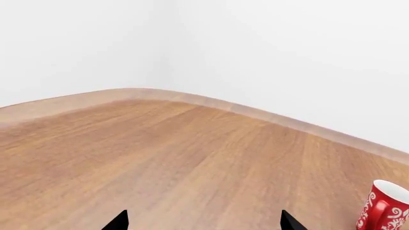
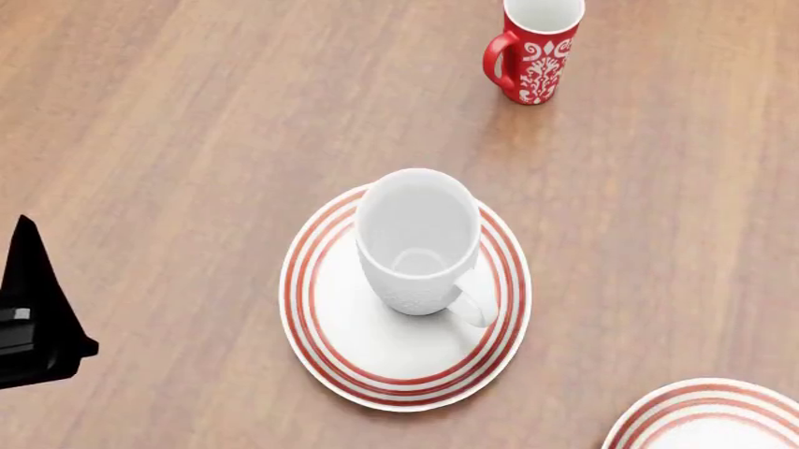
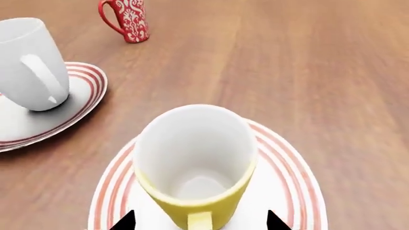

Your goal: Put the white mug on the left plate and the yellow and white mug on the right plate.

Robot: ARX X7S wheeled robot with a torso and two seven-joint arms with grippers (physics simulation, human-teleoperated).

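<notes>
Right pincer (image 3: 199,221) gapes open, straddling the yellow and white mug (image 3: 193,167) upright on the right plate (image 3: 290,182).

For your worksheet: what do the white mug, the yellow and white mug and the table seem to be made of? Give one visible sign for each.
White mug: probably glazed ceramic; smooth, soft sheen, thick rim.
Yellow and white mug: likely glazed ceramic too; even white outside with yellow bottom and handle, white inside.
Table: wood or wood-look laminate; brown grain streaks, matte. As a simulator render, none of this is certain.
</notes>
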